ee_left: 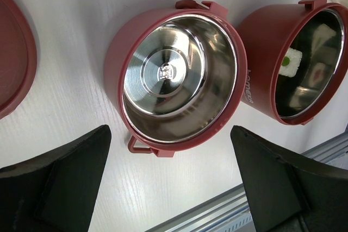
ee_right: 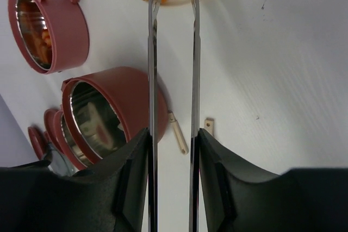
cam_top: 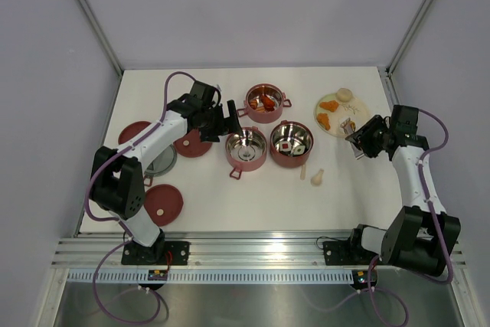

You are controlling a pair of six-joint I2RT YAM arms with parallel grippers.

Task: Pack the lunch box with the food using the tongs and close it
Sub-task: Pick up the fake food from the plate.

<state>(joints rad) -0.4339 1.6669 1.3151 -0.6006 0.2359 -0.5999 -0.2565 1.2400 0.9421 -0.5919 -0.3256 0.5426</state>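
Risks at the plate pick-up; bowl contents

Right gripper (ee_right: pixel 173 134) grasps the tongs (ee_right: pixel 173 52), jaws pressing both blades from outside; the blades run parallel with a gap between them and nothing visible in that gap. In the top view the tong tips reach the near edge of the cream plate (cam_top: pixel 360 116). Left gripper (ee_left: pixel 168 183) released, jaws spread wide, hovering above the empty bowl (ee_left: pixel 179 77), holding nothing.

Risks, as judged:
- Tongs are slim polished metal, held only by squeeze; loosening the jaws to open the blades could let them slide or twist in the gripper
- Orange pieces (cam_top: pixel 329 105) look small and crumbly; too hard a pinch may break one, too light a pinch may drop it on the surface on the way to a bowl
- Tips pushing at the plate edge could shove the plate instead of picking
- Two small beige utensils (cam_top: pixel 317 178) already lie on the surface in front of the bowls

Containers:
- Far bowl (cam_top: pixel 264 102): orange and dark pieces inside
- Near-right bowl (cam_top: pixel 292 143): white piece with a green spot, plus something reddish
- Near-left bowl: bare steel, nothing in it
- Plate: orange pieces, a pale round piece (cam_top: pixel 344 95)
- Dark-red lids (cam_top: pixel 163 204) lie off to the left, so no bowl is closed or stacked yet
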